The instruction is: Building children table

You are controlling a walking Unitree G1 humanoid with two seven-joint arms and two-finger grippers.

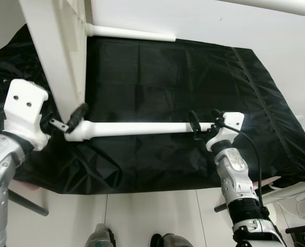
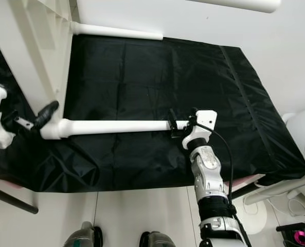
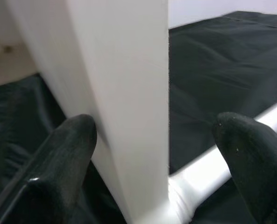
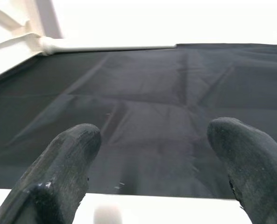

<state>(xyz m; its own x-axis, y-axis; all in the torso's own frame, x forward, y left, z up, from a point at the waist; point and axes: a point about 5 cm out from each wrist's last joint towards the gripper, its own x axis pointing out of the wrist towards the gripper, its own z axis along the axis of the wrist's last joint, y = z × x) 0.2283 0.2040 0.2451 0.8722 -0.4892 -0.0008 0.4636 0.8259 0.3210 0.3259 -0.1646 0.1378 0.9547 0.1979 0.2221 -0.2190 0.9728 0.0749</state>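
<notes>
At the left edge of the frame, the left gripper (image 1: 72,121) has its fingers spread apart on either side of the white frame post (image 1: 57,56), low down where the post meets the white tube (image 1: 137,128). The tube runs level across the middle of the frame over the black sheet (image 1: 193,77). Right of centre, the right gripper (image 1: 206,123) sits at the tube's far end, fingers apart along it.

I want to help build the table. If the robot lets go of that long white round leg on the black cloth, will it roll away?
Probably not far. The white table leg is round and smooth, so alone it could roll. But one end meets the white table frame, which likely stops it. The soft black cloth should slow it too.
</notes>
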